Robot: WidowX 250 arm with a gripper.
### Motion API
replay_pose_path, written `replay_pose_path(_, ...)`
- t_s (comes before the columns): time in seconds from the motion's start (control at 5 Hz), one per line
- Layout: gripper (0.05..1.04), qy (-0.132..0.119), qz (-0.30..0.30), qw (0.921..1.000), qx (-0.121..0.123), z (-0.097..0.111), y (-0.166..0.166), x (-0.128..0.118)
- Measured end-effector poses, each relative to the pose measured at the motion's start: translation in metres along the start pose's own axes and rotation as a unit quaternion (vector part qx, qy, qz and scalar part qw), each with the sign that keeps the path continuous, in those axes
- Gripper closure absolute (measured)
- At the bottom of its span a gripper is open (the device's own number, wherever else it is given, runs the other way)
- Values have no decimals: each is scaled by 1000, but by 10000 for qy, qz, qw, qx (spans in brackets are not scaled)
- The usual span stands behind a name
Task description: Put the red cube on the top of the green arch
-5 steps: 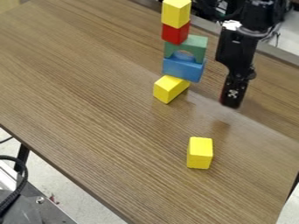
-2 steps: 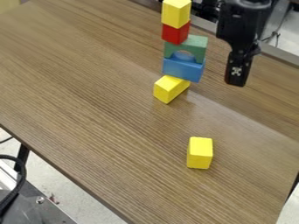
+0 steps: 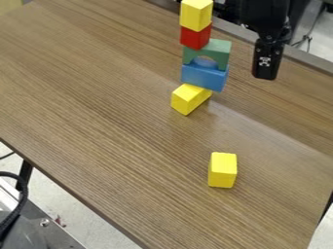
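- The red cube [image 3: 195,37] seems already on the green arch [image 3: 220,50], toward its left end; we judge the task done, and any further handling mostly risk.
- The gripper [image 3: 265,75] hangs right of the stack, apart from it; whether it is open or closed, we cannot tell. If we swung it left at this height, it might clip the arch and topple everything.
- The top yellow block [image 3: 196,14] rests on the red cube; if we grasped the red cube to centre it, that load could slide off.
- With the red cube off-centre, a knock could tip it over the arch's side.
- The arch stands on the blue block [image 3: 203,76]; a nudge there, or to the low yellow block [image 3: 190,98] under it, could shake the stack.
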State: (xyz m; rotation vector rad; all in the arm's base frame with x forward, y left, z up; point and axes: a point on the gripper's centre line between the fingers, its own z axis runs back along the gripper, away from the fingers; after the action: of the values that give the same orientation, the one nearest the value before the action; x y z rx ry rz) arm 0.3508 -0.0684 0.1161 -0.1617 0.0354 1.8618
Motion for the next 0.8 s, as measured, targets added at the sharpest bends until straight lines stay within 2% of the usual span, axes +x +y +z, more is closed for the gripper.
replay_pose_path(0.4, 497, -145, 94, 9998, -44, 3, -6, 14)
replay_pose_path(0.8, 497, -113, 243, 9994, -198, 22, -23, 23)
